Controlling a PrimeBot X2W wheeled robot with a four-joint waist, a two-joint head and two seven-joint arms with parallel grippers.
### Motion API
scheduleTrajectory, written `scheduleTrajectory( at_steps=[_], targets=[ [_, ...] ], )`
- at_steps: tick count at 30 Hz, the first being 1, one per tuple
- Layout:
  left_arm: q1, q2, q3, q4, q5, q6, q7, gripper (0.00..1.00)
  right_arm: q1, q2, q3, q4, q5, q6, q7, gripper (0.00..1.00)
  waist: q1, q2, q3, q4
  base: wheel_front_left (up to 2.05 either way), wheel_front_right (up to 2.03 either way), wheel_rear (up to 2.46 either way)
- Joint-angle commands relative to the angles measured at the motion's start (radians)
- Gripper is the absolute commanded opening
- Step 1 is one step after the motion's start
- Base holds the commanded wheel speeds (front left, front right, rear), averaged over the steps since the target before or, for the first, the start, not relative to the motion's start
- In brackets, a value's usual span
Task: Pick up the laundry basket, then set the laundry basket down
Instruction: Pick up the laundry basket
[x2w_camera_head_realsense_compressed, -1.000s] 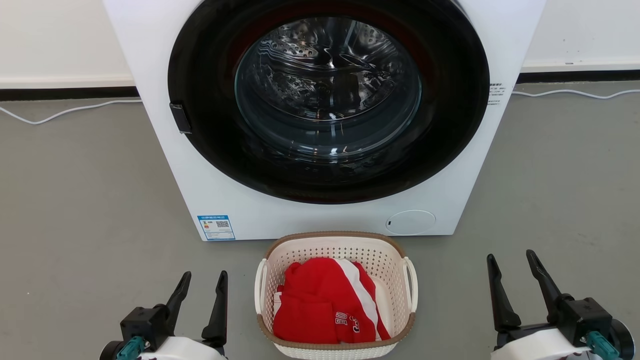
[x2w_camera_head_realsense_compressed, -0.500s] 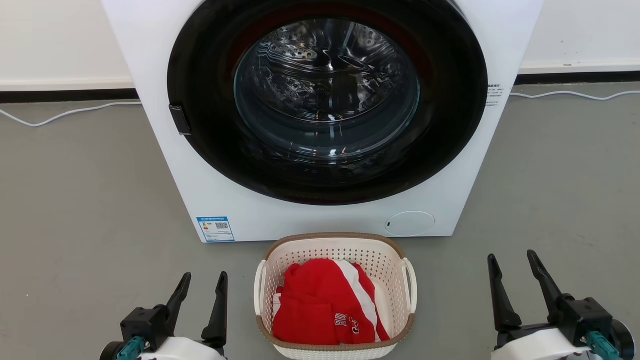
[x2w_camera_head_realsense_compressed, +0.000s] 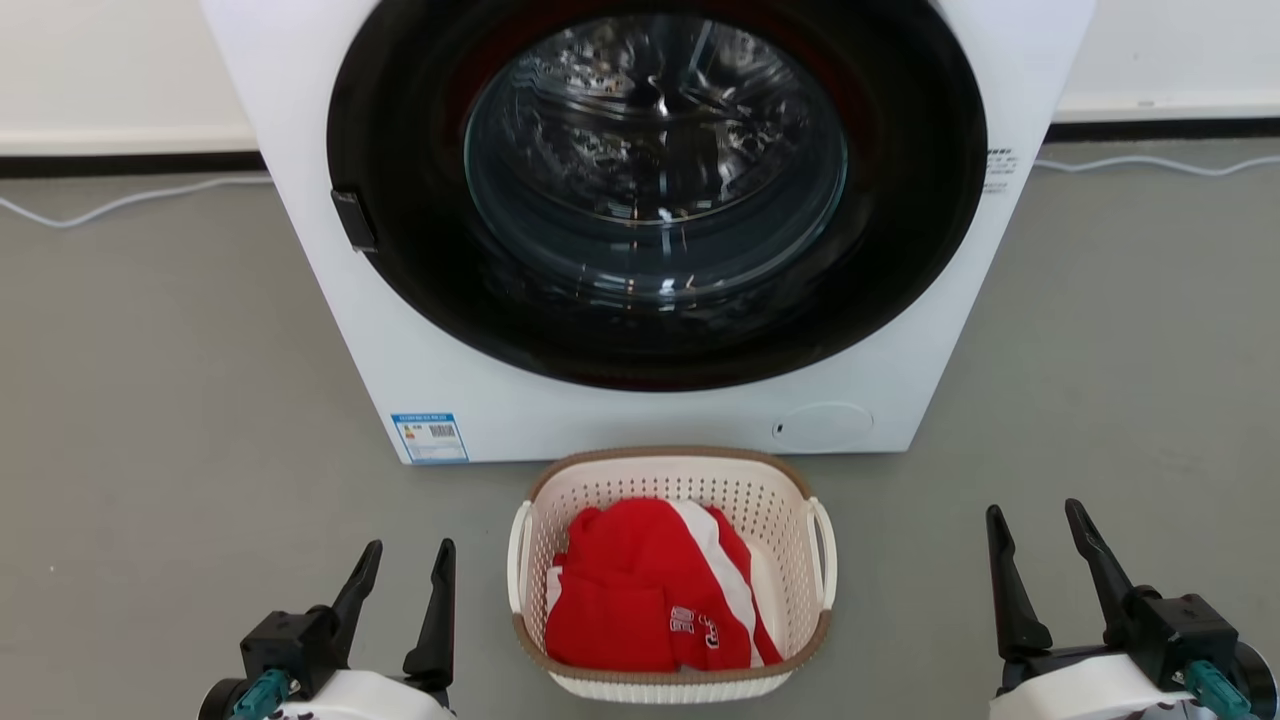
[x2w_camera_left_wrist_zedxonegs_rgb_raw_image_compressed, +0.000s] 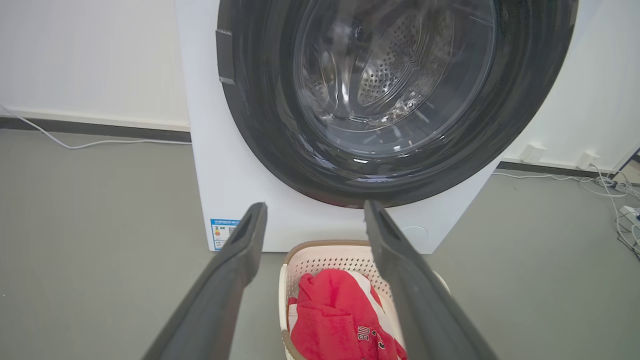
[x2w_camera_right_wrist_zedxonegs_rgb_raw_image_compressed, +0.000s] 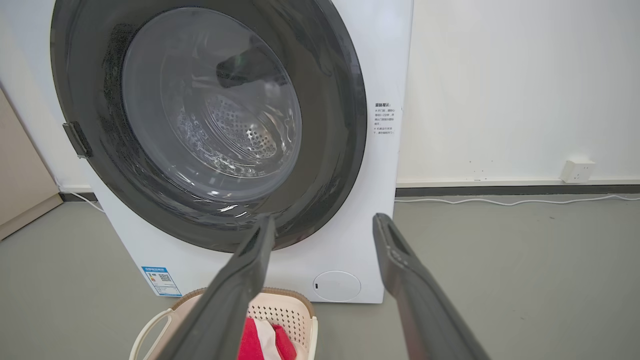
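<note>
Camera shifted; laundry basket (x2w_camera_head_realsense_compressed: 665, 487) between left gripper (x2w_camera_head_realsense_compressed: 409, 547), right gripper (x2w_camera_head_realsense_compressed: 1034, 509), untouched.

Laundry basket (x2w_camera_head_realsense_compressed: 660, 490) on floor (x2w_camera_head_realsense_compressed: 150, 400) just before washing machine (x2w_camera_head_realsense_compressed: 450, 380), garment (x2w_camera_head_realsense_compressed: 630, 590) inside; left gripper (x2w_camera_head_realsense_compressed: 410, 547) left of it, right gripper (x2w_camera_head_realsense_compressed: 1033, 509) right, both apart.

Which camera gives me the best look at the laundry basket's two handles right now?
Head view: the whole laundry basket sits centred, both white handles clear. Left wrist view shows it partly, one side behind a finger. Right wrist view has its far rim and one handle.
</note>
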Motion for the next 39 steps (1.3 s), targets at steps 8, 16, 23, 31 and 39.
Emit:
scheduleTrajectory(
  at_steps=[8, 16, 23, 31, 39],
  targets=[
    [-0.095, 0.011, 0.017, 0.008, -0.003, -0.006, -0.006, 1.00, -0.087, -0.010, 0.007, 0.037, 0.016, 0.007, -0.014, 1.00, 0.0000, 0.0000, 0.082, 0.004, 0.00, 0.00, 0.00],
    [-0.188, 0.011, 0.018, 0.087, 0.002, -0.006, -0.006, 1.00, -0.211, -0.010, 0.001, 0.150, 0.011, 0.007, -0.014, 1.00, 0.0000, 0.0000, 0.203, -0.005, 0.00, 0.00, 0.00],
    [-0.297, 0.011, 0.015, 0.166, 0.015, -0.006, -0.006, 1.00, -0.333, -0.010, 0.003, 0.253, -0.001, 0.007, -0.014, 1.00, 0.0000, 0.0000, 0.331, -0.005, 0.00, 0.00, 0.00],
    [-0.434, 0.024, 0.011, 0.308, 0.036, -0.006, -0.006, 1.00, -0.468, -0.010, 0.015, 0.395, 0.009, 0.007, -0.014, 1.00, 0.0000, 0.0000, 0.454, -0.016, 0.00, 0.00, 0.00],
    [-0.576, 0.031, 0.006, 0.416, 0.032, -0.006, -0.006, 1.00, -0.581, -0.010, 0.052, 0.531, 0.006, 0.007, -0.014, 1.00, 0.0000, 0.0000, 0.576, -0.008, 0.00, 0.00, 0.00]
  ],
)
